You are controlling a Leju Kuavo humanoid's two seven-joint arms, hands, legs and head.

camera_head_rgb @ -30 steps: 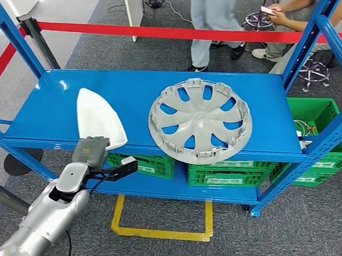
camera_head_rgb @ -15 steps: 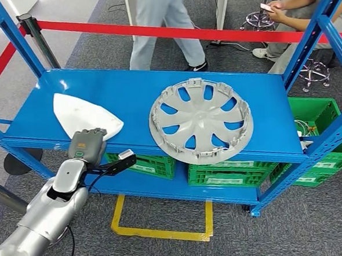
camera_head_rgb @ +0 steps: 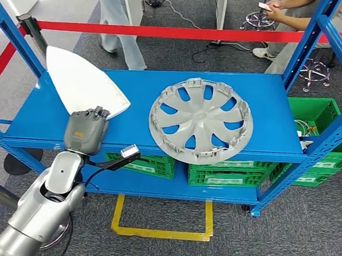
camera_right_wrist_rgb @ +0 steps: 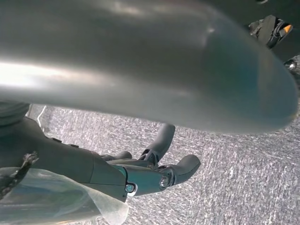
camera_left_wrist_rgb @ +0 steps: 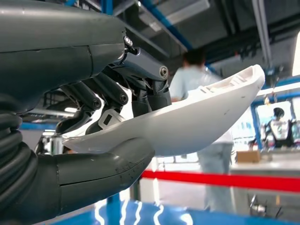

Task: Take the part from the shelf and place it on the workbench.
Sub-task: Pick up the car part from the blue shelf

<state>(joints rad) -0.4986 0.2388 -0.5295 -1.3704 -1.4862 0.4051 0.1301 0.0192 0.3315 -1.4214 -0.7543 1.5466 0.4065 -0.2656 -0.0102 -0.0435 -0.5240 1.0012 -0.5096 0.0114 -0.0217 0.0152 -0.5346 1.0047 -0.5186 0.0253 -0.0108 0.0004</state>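
A: Where is the part?

B: The white part point(camera_head_rgb: 84, 82), a smooth pointed shell, is in the left hand point(camera_head_rgb: 85, 131), raised over the far-left end of the blue shelf point(camera_head_rgb: 132, 95) and tilted up, its pointed end toward the far left. From the left wrist camera the thumb point(camera_left_wrist_rgb: 106, 166) lies against one face of the white part point(camera_left_wrist_rgb: 183, 124) and the dark fingers point(camera_left_wrist_rgb: 148, 89) press the other face, so the grip is closed around the near edge.

A: And the other hand?

B: The right hand point(camera_right_wrist_rgb: 148, 171) hangs over grey carpet point(camera_right_wrist_rgb: 240, 168). Its fingers are loosely extended and apart, and nothing is in them.

A: What else sits on the shelf?

B: A grey wheel cover point(camera_head_rgb: 199, 121) lies flat to the right of the part, well apart from it, its near rim reaching just over the shelf's front edge. Green crates point(camera_head_rgb: 226, 174) sit on the level below. A yellow square point(camera_head_rgb: 161, 221) is taped on the floor in front.

A: Beyond the shelf?

B: A red barrier tape point(camera_head_rgb: 189, 33) runs across. Behind it a person's legs point(camera_head_rgb: 118, 29) stand at the far left, and a seated person point(camera_head_rgb: 310, 6) holds a phone at the far right.
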